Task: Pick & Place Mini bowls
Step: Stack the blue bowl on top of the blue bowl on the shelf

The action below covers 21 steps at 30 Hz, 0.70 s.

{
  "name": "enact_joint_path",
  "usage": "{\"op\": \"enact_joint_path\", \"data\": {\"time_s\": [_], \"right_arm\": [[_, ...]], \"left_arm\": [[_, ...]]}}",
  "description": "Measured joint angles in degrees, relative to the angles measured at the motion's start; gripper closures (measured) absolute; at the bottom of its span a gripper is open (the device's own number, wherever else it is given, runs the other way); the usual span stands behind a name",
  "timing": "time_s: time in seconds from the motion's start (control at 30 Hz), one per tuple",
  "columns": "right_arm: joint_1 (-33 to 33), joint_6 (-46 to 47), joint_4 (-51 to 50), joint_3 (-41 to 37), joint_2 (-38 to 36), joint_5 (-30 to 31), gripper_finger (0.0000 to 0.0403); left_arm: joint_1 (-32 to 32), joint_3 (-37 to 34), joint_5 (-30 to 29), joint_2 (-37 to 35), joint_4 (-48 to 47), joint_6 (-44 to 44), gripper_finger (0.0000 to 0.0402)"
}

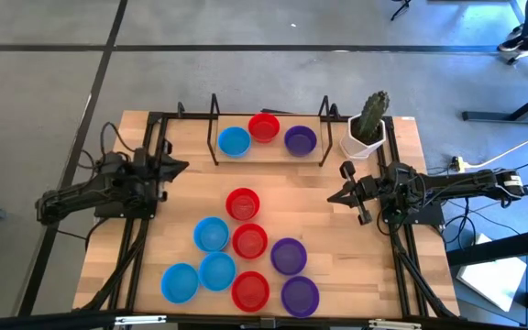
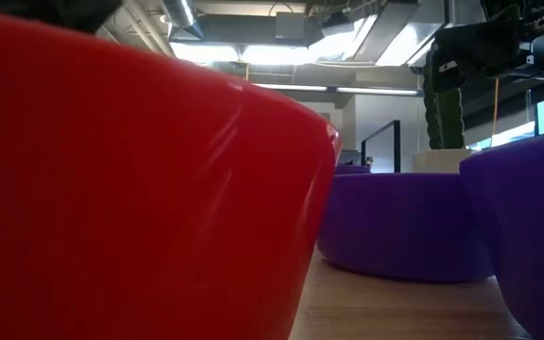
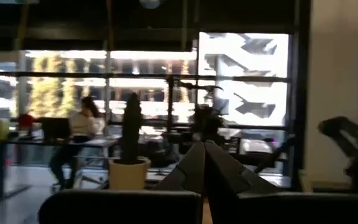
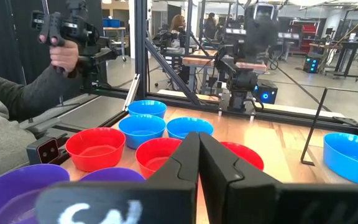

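Eight mini bowls sit base-down on the near half of the wooden table: red (image 1: pixel 243 203), blue (image 1: pixel 212 234), red (image 1: pixel 249 241), purple (image 1: pixel 288 256), blue (image 1: pixel 216 271), blue (image 1: pixel 180 282), red (image 1: pixel 250 291) and purple (image 1: pixel 300 296). Three more stand between the posts at the far edge: blue (image 1: pixel 234 141), red (image 1: pixel 264 126), purple (image 1: pixel 300 139). My left gripper (image 1: pixel 184 167) hovers at the table's left side, shut (image 3: pixel 204 155). My right gripper (image 1: pixel 334 196) hovers at the right side, shut (image 4: pixel 199 155), facing the red bowl (image 4: pixel 160 154) and the blue bowls (image 4: pixel 142 129).
A white pot with a cactus (image 1: pixel 367 128) stands at the far right corner, just beyond my right arm. Two upright metal posts (image 1: pixel 214 128) flank the far bowls. A red bowl (image 2: pixel 140 189) fills the low view. A person's hand (image 4: pixel 61 56) holds a device beyond the table's near side.
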Motion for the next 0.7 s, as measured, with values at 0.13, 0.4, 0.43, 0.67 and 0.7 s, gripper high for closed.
{"op": "enact_joint_path", "data": {"time_s": [0.13,0.4,0.43,0.67,0.7], "right_arm": [[0.0,0.0,0.0,0.0,0.0,0.0,0.0393],[0.0,0.1,0.0,0.0,0.0,0.0,0.0393],[0.0,0.1,0.0,0.0,0.0,0.0,0.0393],[0.0,0.2,-0.6,0.0,0.0,0.0,0.0393],[0.0,0.2,-0.6,0.0,0.0,0.0,0.0393]], "left_arm": [[-3.6,6.0,-0.5,6.5,-5.3,-0.3,0.0399],[-11.1,23.7,-9.5,27.6,-18.6,4.8,0.0399],[-11.6,26.8,-11.9,30.1,-22.8,5.2,0.0399],[-13.0,39.3,-21.7,46.7,-50.6,-1.5,0.0393],[-13.3,39.7,-21.6,48.6,-52.4,-2.8,0.0391]]}}
